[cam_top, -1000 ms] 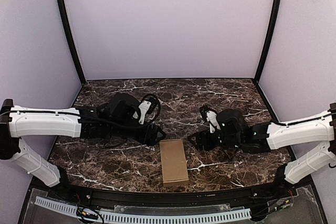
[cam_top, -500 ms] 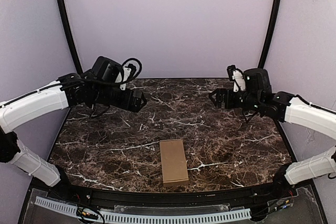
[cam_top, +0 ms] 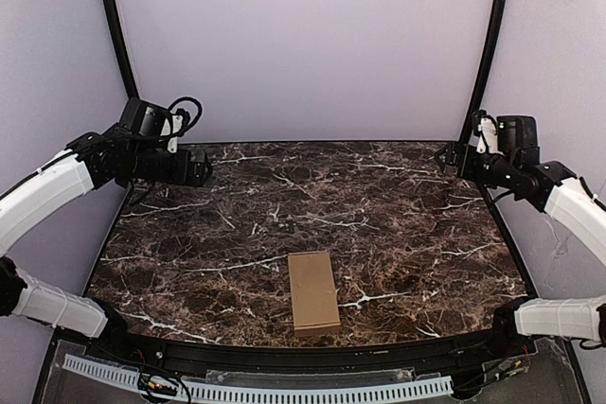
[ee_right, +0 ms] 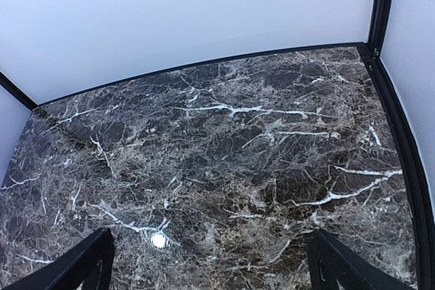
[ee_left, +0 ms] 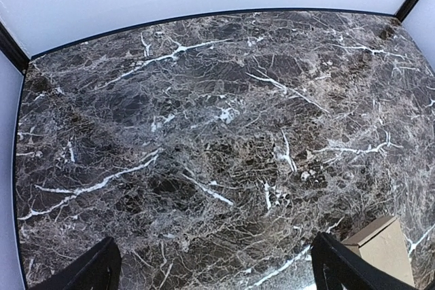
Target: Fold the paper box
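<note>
I have the left gripper (cam_top: 201, 169) and right gripper (cam_top: 447, 160) wide open and empty, raised at the far corners of the table (cam_top: 398, 205), roughly equally far from the paper box (cam_top: 313, 292), which lies flat mid-near-edge with its long axis running near-to-far.

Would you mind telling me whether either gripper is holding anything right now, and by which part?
Nothing is held. The left gripper and right gripper are open and empty near the far corners; the paper box lies free on the table.
</note>
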Tool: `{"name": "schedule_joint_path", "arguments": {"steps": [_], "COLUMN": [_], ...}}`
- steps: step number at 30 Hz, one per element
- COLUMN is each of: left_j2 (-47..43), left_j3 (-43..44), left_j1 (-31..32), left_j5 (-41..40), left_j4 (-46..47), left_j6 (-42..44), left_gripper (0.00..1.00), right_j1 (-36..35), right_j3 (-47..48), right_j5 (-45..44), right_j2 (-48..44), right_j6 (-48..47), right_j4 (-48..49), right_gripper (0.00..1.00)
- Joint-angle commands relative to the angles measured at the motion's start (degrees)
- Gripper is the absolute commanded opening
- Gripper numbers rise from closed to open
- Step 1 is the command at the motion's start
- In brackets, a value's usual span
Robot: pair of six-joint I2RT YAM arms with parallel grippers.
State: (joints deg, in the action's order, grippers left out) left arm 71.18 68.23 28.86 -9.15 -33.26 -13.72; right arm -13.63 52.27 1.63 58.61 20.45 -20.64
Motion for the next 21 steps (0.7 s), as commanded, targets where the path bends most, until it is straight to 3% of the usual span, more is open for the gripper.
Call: {"name": "schedule_joint_path", "arguments": {"steps": [1,6,14,21], "left_j2": [-5.0,-11.1,-24.9,-28.1], "left_j3": [-3.6,-6.2,-18.5,-19.8], "left_j1": [0.1,0.1,0.1,0.1], "left_j5": [-0.5,0.3,0.4,0.6], "left_j4": [1.9,2.3,9.4,10.4], "left_j6": [1.8,4.8,7.1,7.8], "left_gripper": [0.99,0.99,0.99,0.99], "right_j1": [0.1,0.0,0.0,0.0], "right_j3": [-2.9,-6.1,-3.9,-6.8], "right_j5": [-2.9,-4.0,3.3,4.7], "right_j2": [-2.0,-6.2,-7.9,-10.2], "right_j6": [-1.4,-2.4,-4.1,-5.6], "right_j4": [-2.4,-0.4,-1.2,1.0], "right_gripper": [0.99,0.99,0.99,0.99]}}
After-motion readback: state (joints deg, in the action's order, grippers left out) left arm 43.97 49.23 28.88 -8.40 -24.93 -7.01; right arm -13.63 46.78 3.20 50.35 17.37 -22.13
